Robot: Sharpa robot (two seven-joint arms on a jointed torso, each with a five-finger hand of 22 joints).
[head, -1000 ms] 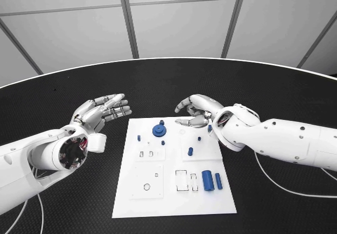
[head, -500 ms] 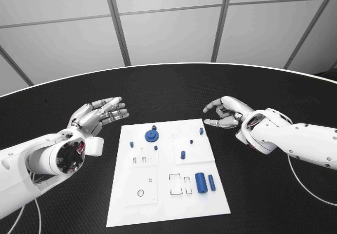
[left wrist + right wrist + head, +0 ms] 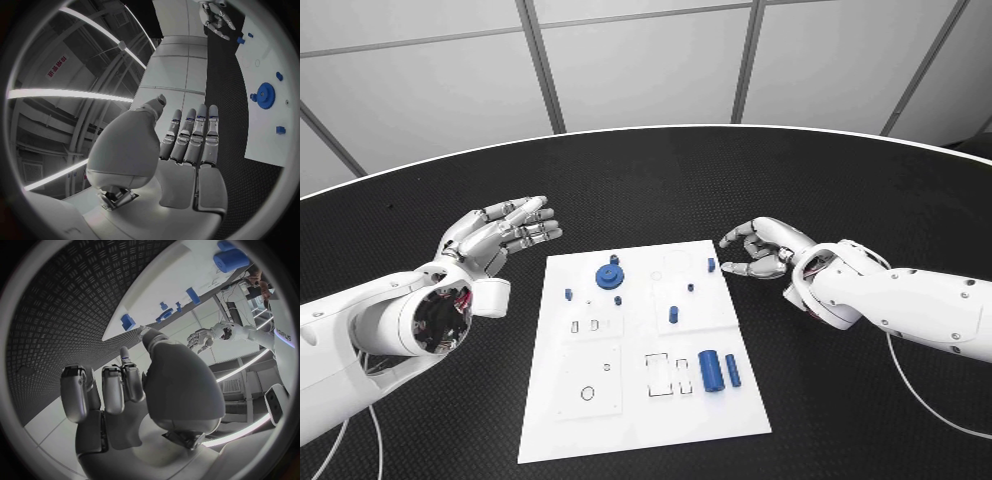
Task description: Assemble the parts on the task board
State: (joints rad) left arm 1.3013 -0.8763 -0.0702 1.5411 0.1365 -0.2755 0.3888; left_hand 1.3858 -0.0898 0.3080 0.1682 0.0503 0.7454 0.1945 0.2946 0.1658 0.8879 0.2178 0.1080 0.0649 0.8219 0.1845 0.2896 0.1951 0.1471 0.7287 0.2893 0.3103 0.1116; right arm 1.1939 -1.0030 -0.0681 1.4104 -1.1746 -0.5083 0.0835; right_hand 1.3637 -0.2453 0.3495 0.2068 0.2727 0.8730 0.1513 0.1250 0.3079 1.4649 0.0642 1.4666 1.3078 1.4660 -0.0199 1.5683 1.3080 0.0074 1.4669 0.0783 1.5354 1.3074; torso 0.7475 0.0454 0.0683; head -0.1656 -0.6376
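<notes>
Several small blue parts lay on the white task board (image 3: 639, 400), a plate in the lower middle of the head view on the black table (image 3: 661, 190). A blue gear (image 3: 610, 276) stood near the board's upper left, a small blue peg (image 3: 711, 265) near its upper right edge, and another small peg (image 3: 568, 295) near its left edge. A thick blue cylinder (image 3: 711, 371) and a thinner blue rod (image 3: 733, 371) lay side by side towards the lower right of the board.

The left hand (image 3: 495, 238) hovered at the left of the frame, beside the board's upper left corner and apart from it. Its fingers (image 3: 531, 212) were stretched out straight, slightly apart, and held nothing. The left wrist view showed them extended side by side, with the gear (image 3: 265, 93) and board (image 3: 262, 135) at the circle's right.

The right hand (image 3: 764, 247) hovered just beyond the board's upper right corner, over the table. Its fingers (image 3: 733, 238) were curled inward; nothing could be seen in them. The right wrist view showed those fingers (image 3: 112, 390) bent over the palm with no part between them, the board's edge (image 3: 144, 315) above, and the left hand (image 3: 209, 335) across from it.
</notes>
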